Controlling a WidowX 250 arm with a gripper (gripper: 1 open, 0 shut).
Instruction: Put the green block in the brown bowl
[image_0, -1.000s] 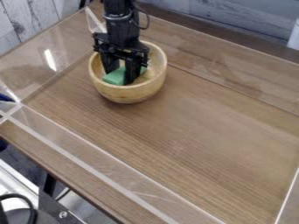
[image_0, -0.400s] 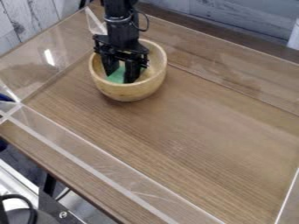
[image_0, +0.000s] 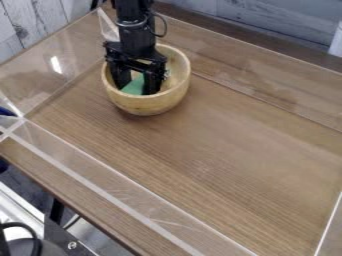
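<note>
The brown bowl (image_0: 171, 92) stands at the far left of the wooden table. The green block (image_0: 131, 88) lies inside it, on the left of the bowl's floor. My black gripper (image_0: 138, 74) points straight down into the bowl, directly over the block. Its two fingers stand apart, one on each side of the block, and the green shows between and below them. Part of the block is hidden behind the fingers.
A low clear wall (image_0: 40, 140) rims the wooden table (image_0: 214, 160) on all sides. A pale plank wall stands behind at the upper left. Cables and a dark frame sit below the table's front left corner.
The fingers have spread a little wider around the green block. The hand itself stays in the bowl, and the block lies in the same spot.
</note>
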